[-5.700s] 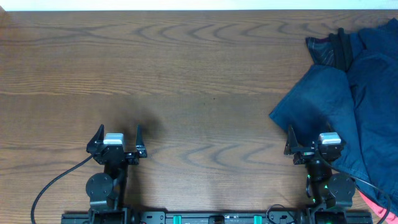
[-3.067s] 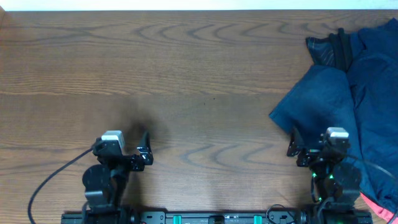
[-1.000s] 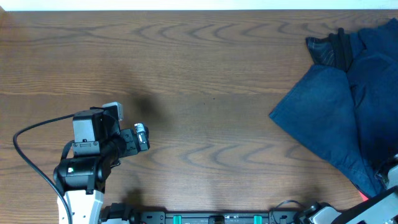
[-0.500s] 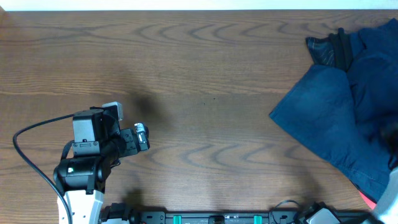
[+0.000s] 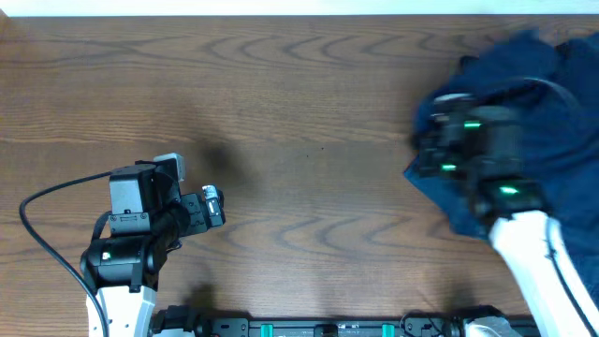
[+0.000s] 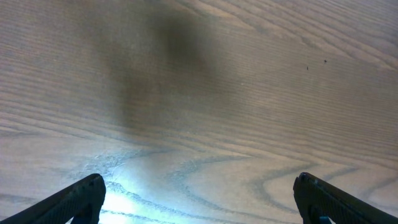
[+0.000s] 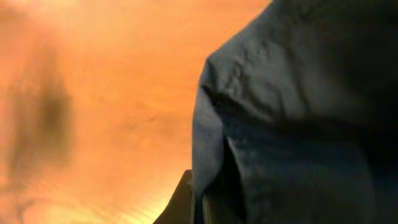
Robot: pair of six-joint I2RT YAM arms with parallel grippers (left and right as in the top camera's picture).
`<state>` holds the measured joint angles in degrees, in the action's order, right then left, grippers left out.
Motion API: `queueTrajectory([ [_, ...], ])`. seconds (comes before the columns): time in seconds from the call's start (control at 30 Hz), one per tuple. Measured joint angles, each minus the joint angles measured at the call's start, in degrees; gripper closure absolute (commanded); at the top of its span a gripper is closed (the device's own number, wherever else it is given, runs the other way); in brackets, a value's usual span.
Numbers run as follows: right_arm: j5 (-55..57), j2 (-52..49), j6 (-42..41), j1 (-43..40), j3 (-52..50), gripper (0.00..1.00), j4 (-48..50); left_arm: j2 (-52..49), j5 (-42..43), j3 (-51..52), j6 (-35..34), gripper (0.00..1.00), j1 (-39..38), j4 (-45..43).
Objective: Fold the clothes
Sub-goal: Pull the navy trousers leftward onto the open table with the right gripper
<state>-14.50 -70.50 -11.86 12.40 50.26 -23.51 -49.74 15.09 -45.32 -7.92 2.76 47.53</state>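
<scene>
The clothes [image 5: 566, 103] are lying bunched far right, long axis unclear, their edge clamped in the right end effector [image 7: 198, 198]; the left end effector [image 6: 199, 186] is gaping apart.

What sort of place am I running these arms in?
Probably a robotics test bench: a wood-grain table, a left arm and right arm based at its near edge, and just a heap of navy clothes.

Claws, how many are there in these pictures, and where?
2. The left claw hangs open over the wood table on the left side. The right claw is shut on the navy clothes at the right side. None seems hidden.
</scene>
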Motion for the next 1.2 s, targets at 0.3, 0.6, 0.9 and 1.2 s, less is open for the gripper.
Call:
queueTrajectory([
  [0.3,6.6,-16.0,-4.8,17.5,0.0,0.99,20.1,0.0,0.0,0.0,0.0,0.02,0.0,0.0],
  [0.6,7.9,-28.4,-9.7,26.0,0.0,0.27,37.9,0.0,0.0,0.0,0.0,0.02,0.0,0.0],
  [0.9,10.9,-23.5,-8.9,19.3,0.0,0.01,29.0,0.0,1.1,0.0,-0.2,0.02,0.0,-2.7],
  [1.2,24.9,-3.4,-8.4,-0.4,0.3,0.01,0.4,-6.3,7.6,-0.1,-4.5,0.02,-2.2,-8.0],
])
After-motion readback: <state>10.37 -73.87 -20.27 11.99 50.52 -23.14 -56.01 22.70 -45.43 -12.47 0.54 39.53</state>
